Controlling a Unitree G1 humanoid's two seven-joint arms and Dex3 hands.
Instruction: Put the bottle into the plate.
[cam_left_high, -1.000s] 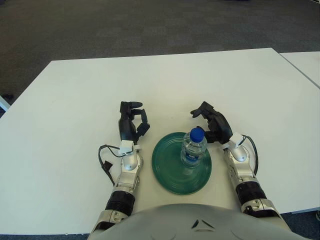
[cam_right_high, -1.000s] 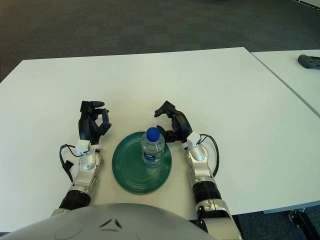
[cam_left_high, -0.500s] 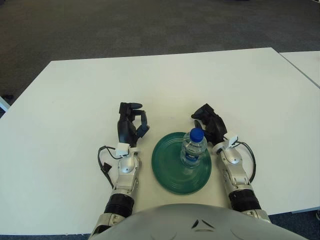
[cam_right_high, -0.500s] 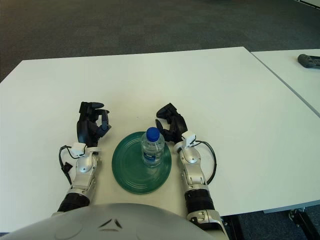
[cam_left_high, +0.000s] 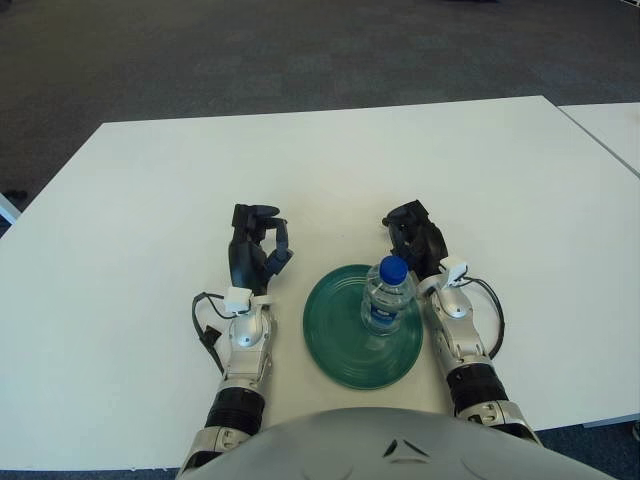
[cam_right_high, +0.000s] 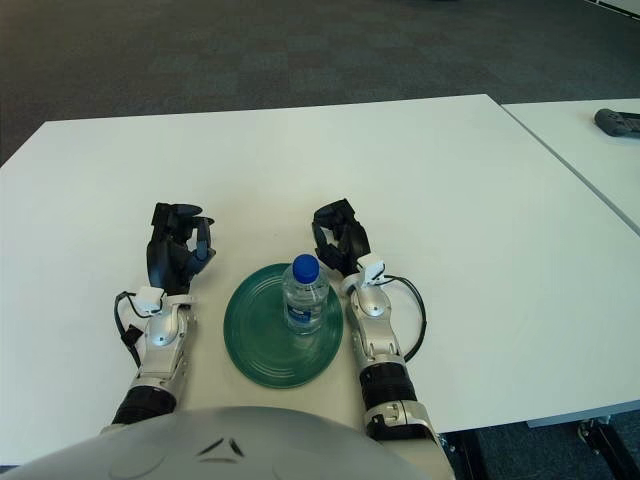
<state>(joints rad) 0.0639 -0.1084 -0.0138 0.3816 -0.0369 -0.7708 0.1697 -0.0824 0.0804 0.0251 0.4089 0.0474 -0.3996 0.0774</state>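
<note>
Your bottle (cam_left_high: 388, 296) stands upright inside the green plate (cam_left_high: 334, 350), its long axis vertical, a little right of the plate's centre. Your right hand (cam_left_high: 416, 240) is the nearer one: it shows just past the plate's far right rim, apart from the bottle, fingers curled and holding nothing. Your left hand (cam_left_high: 254, 256) shows beside the plate's left rim, fingers loosely curled, also holding nothing. I judge the placing done; any withdrawal should go away from the bottle.
</note>
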